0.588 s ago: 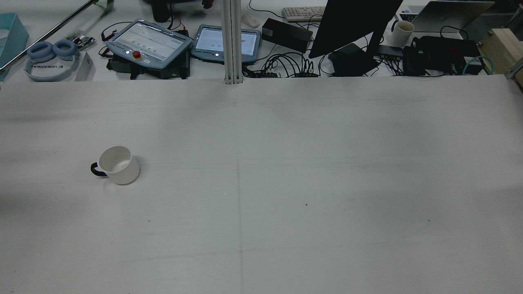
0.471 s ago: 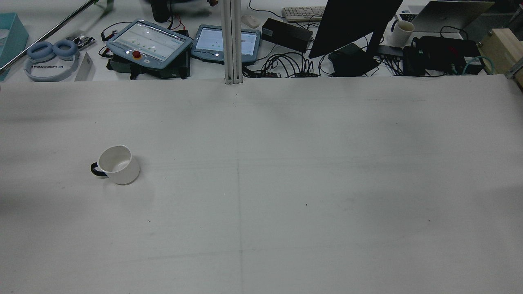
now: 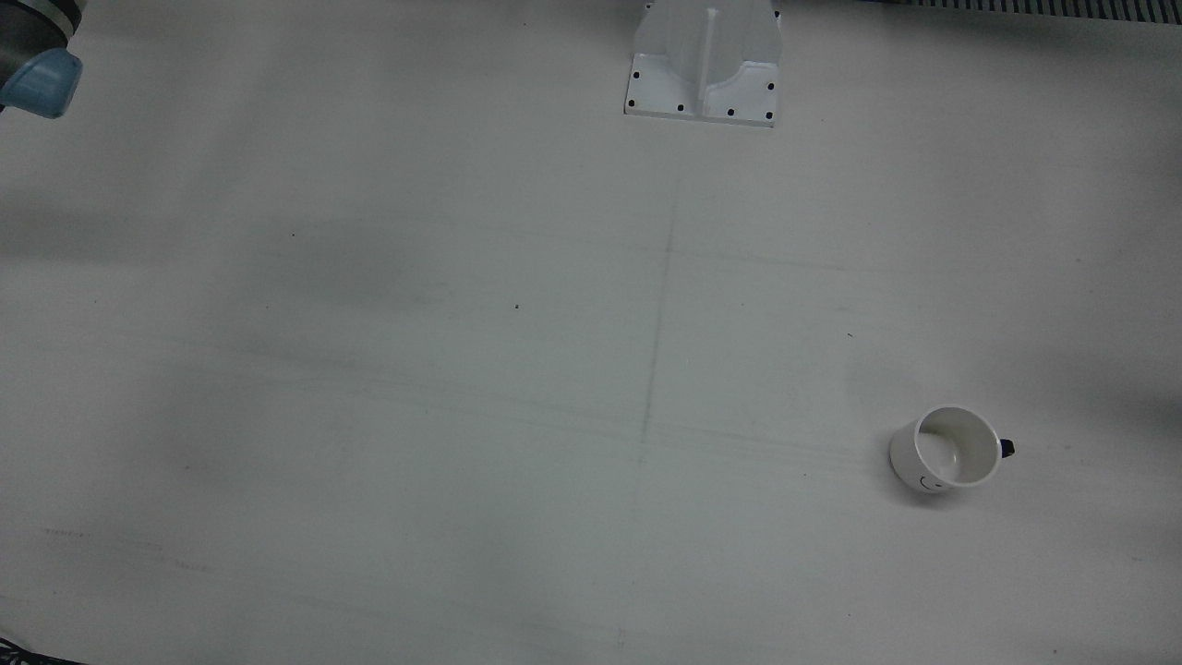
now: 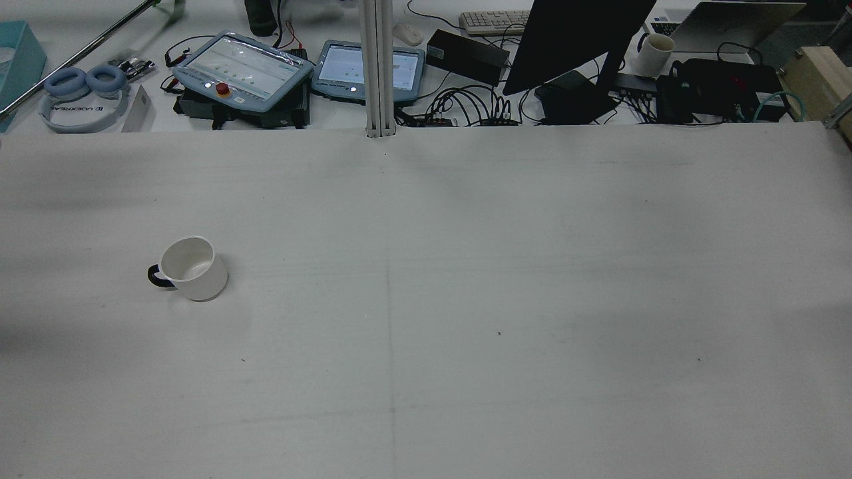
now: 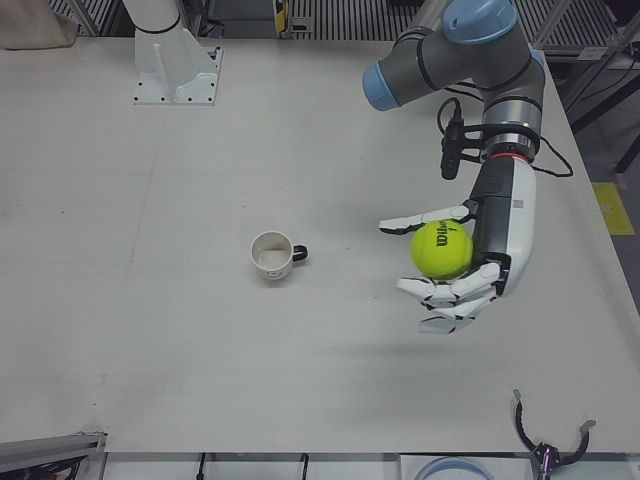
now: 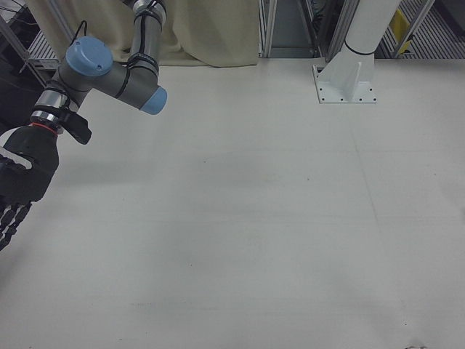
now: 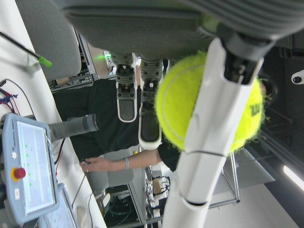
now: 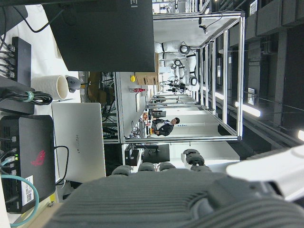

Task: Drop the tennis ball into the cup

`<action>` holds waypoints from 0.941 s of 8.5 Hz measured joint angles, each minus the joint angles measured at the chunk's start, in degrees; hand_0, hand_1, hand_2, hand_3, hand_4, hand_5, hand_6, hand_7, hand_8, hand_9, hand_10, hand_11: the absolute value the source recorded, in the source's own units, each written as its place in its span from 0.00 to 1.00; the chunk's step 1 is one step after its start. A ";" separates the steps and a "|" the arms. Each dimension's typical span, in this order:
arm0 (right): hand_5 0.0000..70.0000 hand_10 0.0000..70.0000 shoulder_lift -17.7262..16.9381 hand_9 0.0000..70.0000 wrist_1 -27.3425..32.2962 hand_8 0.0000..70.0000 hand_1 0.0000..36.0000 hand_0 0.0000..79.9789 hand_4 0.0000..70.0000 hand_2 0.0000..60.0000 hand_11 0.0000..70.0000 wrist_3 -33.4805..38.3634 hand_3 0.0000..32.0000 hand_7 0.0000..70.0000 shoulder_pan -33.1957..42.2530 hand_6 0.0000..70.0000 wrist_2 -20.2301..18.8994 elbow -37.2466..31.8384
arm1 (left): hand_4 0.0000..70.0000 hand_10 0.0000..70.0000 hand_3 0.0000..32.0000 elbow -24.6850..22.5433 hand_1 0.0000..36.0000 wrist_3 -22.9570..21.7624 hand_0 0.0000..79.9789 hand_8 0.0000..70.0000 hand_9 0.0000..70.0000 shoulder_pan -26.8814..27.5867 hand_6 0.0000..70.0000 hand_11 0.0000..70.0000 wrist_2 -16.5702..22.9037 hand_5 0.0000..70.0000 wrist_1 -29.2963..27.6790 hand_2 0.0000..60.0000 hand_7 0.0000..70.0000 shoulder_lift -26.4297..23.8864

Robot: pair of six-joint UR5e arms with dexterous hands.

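Left hand (image 5: 470,262) clasping tennis ball (image 5: 442,250), beside and above cup (image 5: 271,255)

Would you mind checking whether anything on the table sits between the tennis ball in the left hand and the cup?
Nothing visible does. The left hand holds the tennis ball above bare table, and the stretch across to the cup is clear.

Right hand (image 6: 18,185) is cut off at the frame's left edge, fingers mostly out of sight, grip unreadable.
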 measured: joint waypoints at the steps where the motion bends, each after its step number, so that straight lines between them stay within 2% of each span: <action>1: 0.00 0.00 0.00 0.00 0.00 0.00 0.00 0.00 0.00 0.00 0.00 0.00 0.00 0.00 -0.01 0.00 0.00 0.00 | 0.75 0.26 0.00 -1.34 0.72 0.00 0.98 0.77 1.00 1.97 1.00 0.40 2.24 0.37 0.02 0.35 1.00 -0.06; 3: 0.00 0.00 0.00 0.00 0.02 0.00 0.00 0.00 0.00 0.00 0.00 0.00 0.00 0.00 -0.05 0.00 0.00 -0.05 | 0.68 0.25 0.00 -3.41 0.68 0.02 0.81 0.75 1.00 9.37 1.00 0.38 3.89 0.29 0.67 0.34 1.00 -0.36; 4: 0.00 0.00 0.00 0.00 0.04 0.00 0.00 0.00 0.00 0.00 0.00 0.00 0.00 0.00 -0.05 0.00 0.00 -0.07 | 0.67 0.24 0.00 -3.76 0.63 0.14 0.79 0.75 1.00 12.92 1.00 0.37 3.97 0.31 0.94 0.33 1.00 -0.45; 5: 0.00 0.00 0.00 0.00 0.06 0.00 0.00 0.00 0.00 0.00 0.00 0.03 0.00 0.00 -0.06 0.00 0.00 -0.11 | 0.65 0.24 0.00 -3.91 0.62 0.35 0.76 0.73 1.00 15.47 1.00 0.36 3.95 0.26 1.12 0.29 1.00 -0.37; 6: 0.00 0.00 0.00 0.00 0.07 0.00 0.00 0.00 0.00 0.00 0.00 0.03 0.00 0.00 -0.06 0.00 0.00 -0.12 | 0.64 0.23 0.00 -3.87 0.55 0.53 0.75 0.75 1.00 16.94 1.00 0.35 3.86 0.32 1.23 0.32 1.00 -0.22; 7: 0.00 0.00 0.00 0.00 0.08 0.00 0.00 0.00 0.00 0.00 0.00 0.02 0.00 0.00 -0.06 0.00 0.00 -0.13 | 0.64 0.23 0.00 -3.62 0.60 1.07 0.74 0.73 1.00 17.66 0.94 0.35 3.77 0.24 1.21 0.29 1.00 -0.07; 8: 0.00 0.00 0.00 0.00 0.08 0.00 0.00 0.00 0.00 0.00 0.00 0.01 0.00 0.00 -0.06 0.00 0.00 -0.15 | 0.63 0.22 0.00 -3.40 0.57 1.92 0.72 0.75 1.00 18.03 1.00 0.34 3.74 0.27 0.61 0.37 1.00 0.64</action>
